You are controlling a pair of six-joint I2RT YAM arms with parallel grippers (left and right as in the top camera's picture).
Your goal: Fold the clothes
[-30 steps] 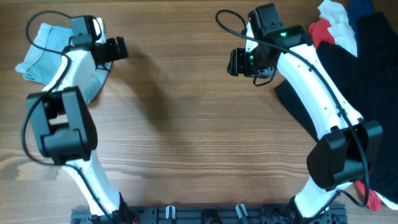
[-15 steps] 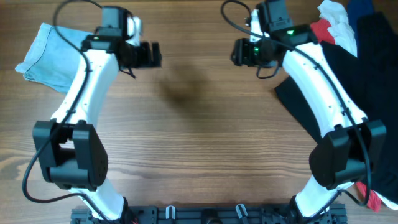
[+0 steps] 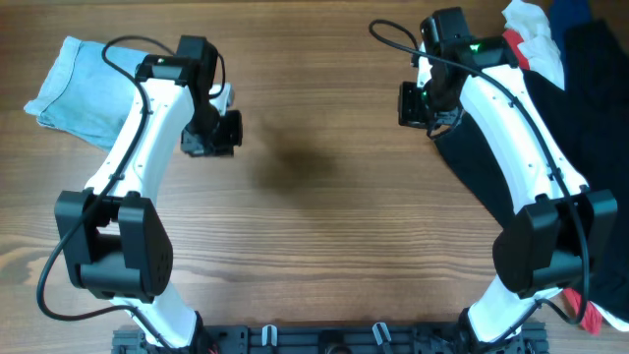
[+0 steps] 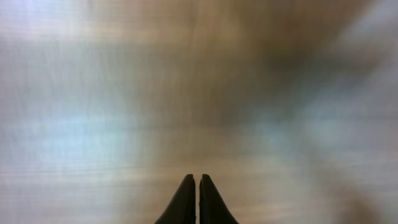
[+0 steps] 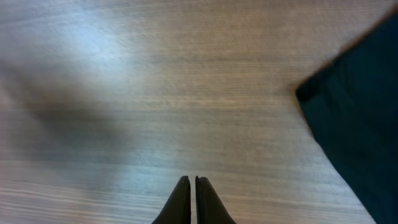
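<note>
The light blue denim shorts [image 3: 81, 87] lie folded at the far left of the wooden table in the overhead view. My left gripper [image 3: 214, 138] hangs over bare wood to their right, well apart from them. In the left wrist view its gripper [image 4: 198, 179] is shut with nothing between the fingers, above blurred wood. My right gripper [image 3: 411, 104] is at the upper right, beside a black garment. The right wrist view shows that gripper [image 5: 192, 180] shut and empty over the table. The shorts are out of both wrist views.
A large black garment [image 3: 580, 108] covers the right side of the table, its corner [image 5: 360, 118] showing in the right wrist view. Red and white garments [image 3: 526, 44] are piled at the top right. A black rail [image 3: 324, 339] runs along the near edge.
Both grippers have gone from open to shut. The left arm left the shorts and swung right then toward me. The right gripper shifted right, toward the black garment.
</note>
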